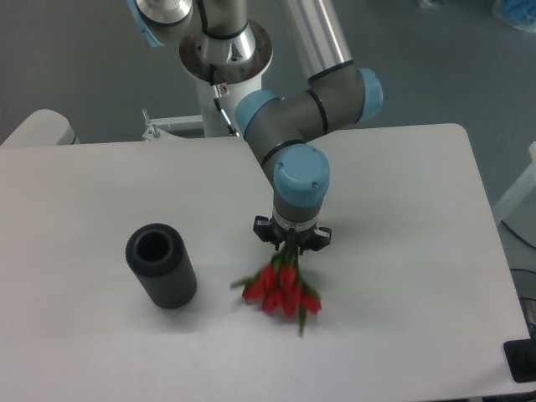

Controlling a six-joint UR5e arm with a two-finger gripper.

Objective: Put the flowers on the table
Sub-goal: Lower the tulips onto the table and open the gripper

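One arm reaches down from the top of the view over the table (pixel 402 251), its grey links and pale blue joint caps folding at the elbow so that the wrist points straight down; the gripper (pixel 291 240) sits just below the last blue cap, a small black fitting near the middle of the white top. Its fingers are hidden under the wrist, so how far they are parted cannot be told; the green stems run up into it, so it appears to be holding the flowers (pixel 280 293) by the stem ends.

The flowers hang below and in front of the gripper, red heads lowest and fanned slightly toward the near edge, a few green leaves sticking out to the left and at the bottom right; the bunch looks a little blurred. A soft shadow lies on the white surface right under the heads; whether the blooms touch the top or hang just above it cannot be told.

The vase (pixel 161 266), a dark grey cylinder with its open mouth upward, stands to the left of the flowers, apart from them and tilted a little in this view; the arm's base column rises behind the far edge.
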